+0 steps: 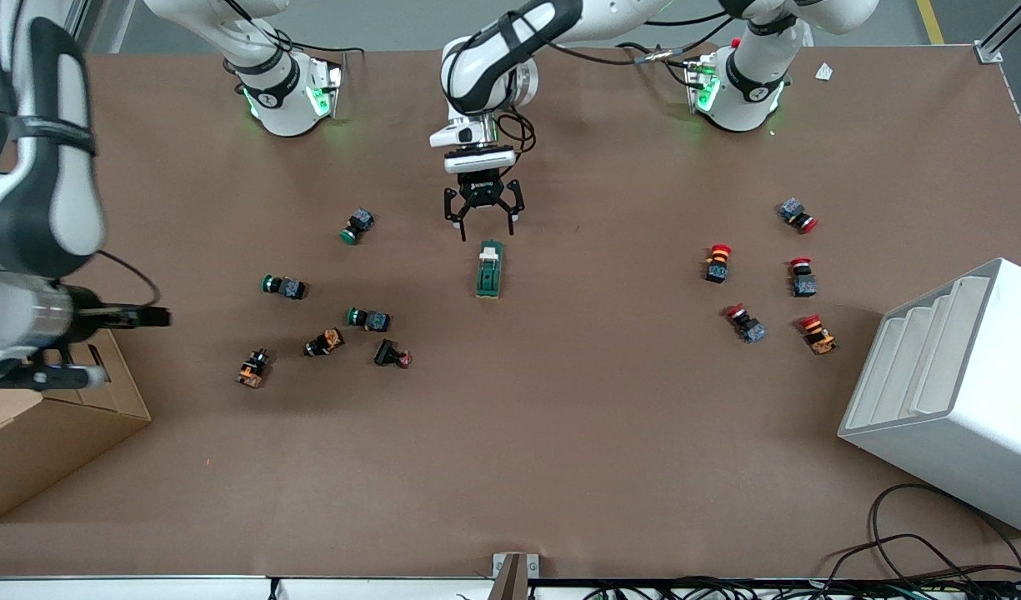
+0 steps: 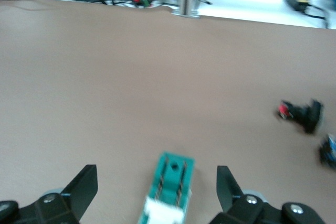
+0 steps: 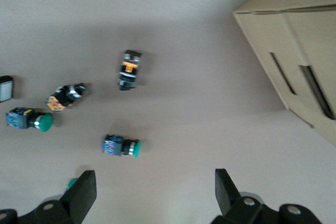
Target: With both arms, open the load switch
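Green rectangular load switch (image 1: pixel 489 270) — left pincer (image 1: pixel 483 223) spread above.

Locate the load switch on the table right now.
In the front view, the load switch lies mid-table, just below the left tool, between the green push buttons and the red push buttons.

Left gripper (image 2: pixel 157 190) fingers (image 2: pixel 84 187) spread; load switch (image 2: pixel 169 191) between.
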You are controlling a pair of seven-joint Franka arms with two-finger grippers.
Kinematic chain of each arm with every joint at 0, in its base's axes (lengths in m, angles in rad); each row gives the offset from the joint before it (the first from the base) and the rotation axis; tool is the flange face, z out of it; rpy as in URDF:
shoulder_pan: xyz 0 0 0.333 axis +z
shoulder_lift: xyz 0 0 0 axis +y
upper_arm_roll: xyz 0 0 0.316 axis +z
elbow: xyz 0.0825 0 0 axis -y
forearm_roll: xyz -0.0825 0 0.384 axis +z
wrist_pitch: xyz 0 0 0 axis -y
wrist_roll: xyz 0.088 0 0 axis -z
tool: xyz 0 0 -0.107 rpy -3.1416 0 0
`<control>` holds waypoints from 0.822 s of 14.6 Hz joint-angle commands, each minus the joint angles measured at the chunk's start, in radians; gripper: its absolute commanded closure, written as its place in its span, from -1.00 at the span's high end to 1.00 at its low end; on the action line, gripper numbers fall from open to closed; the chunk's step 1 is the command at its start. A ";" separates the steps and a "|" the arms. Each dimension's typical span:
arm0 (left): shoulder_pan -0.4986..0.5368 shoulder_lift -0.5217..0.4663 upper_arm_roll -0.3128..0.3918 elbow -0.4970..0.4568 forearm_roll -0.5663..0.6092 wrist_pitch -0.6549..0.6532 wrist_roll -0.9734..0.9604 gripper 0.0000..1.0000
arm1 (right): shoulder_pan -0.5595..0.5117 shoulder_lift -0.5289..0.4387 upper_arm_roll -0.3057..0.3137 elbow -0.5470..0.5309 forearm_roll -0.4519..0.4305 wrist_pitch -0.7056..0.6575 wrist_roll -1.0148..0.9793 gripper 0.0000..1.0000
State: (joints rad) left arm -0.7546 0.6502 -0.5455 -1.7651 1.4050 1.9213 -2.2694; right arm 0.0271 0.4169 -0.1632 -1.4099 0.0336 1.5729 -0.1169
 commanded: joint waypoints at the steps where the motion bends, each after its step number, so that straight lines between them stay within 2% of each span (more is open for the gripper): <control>1: 0.053 -0.105 0.005 0.096 -0.238 0.001 0.263 1.00 | -0.013 -0.024 0.027 0.005 -0.032 -0.013 -0.006 1.00; 5: 0.216 -0.240 0.004 0.137 -0.458 -0.004 0.598 1.00 | -0.062 -0.023 0.030 0.057 -0.015 -0.054 -0.007 1.00; 8: 0.360 -0.346 0.002 0.163 -0.630 -0.019 0.849 1.00 | -0.058 -0.023 0.033 0.062 0.002 -0.054 0.002 1.00; 12: 0.556 -0.414 0.004 0.271 -0.897 -0.071 1.207 1.00 | -0.059 -0.044 0.033 0.049 0.015 -0.066 -0.010 1.00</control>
State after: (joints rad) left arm -0.2732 0.2644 -0.5330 -1.5435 0.6143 1.9047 -1.1936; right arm -0.0166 0.4093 -0.1480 -1.3426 0.0356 1.5211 -0.1247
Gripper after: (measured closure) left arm 0.000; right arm 0.000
